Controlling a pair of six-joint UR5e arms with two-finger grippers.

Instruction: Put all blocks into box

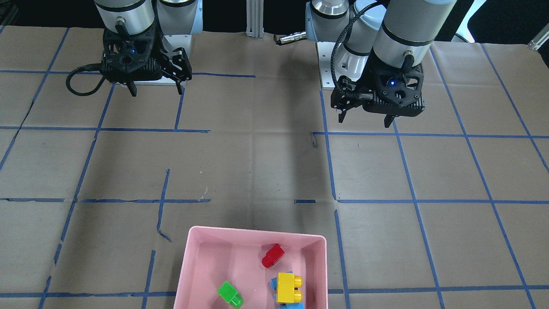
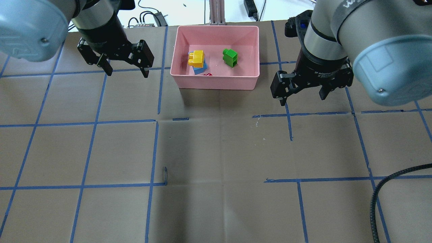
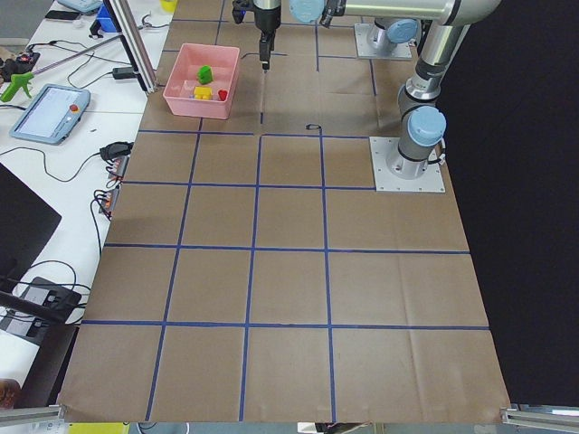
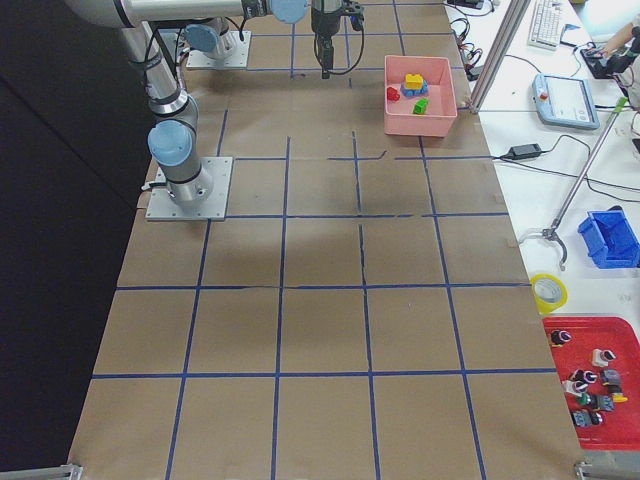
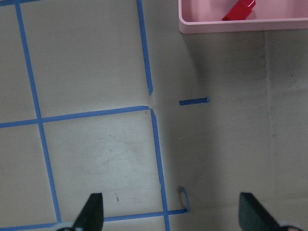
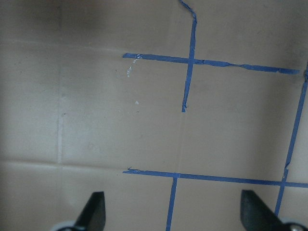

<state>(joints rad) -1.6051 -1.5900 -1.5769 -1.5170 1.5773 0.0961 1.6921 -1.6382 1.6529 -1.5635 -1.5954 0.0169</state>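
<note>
The pink box [image 2: 216,84] stands at the far middle of the table. In it lie the yellow block [image 2: 196,57] on top of the blue block [image 2: 199,69], the green block [image 2: 230,57], and the red block [image 1: 272,255] near the box's robot-side wall. My left gripper [image 2: 128,73] hangs open and empty to the left of the box. My right gripper [image 2: 303,100] hangs open and empty to its right. The left wrist view shows a box corner [image 5: 240,25] with the red block [image 5: 238,9]. The right wrist view shows only paper between open fingers [image 6: 94,211].
The table is covered in brown paper with a blue tape grid [image 2: 155,121]. A metal post [image 2: 216,11] stands behind the box. A black cable [image 2: 381,195] loops in at the lower right of the overhead view. Both arm bases [image 1: 330,73] are bolted at the robot's edge.
</note>
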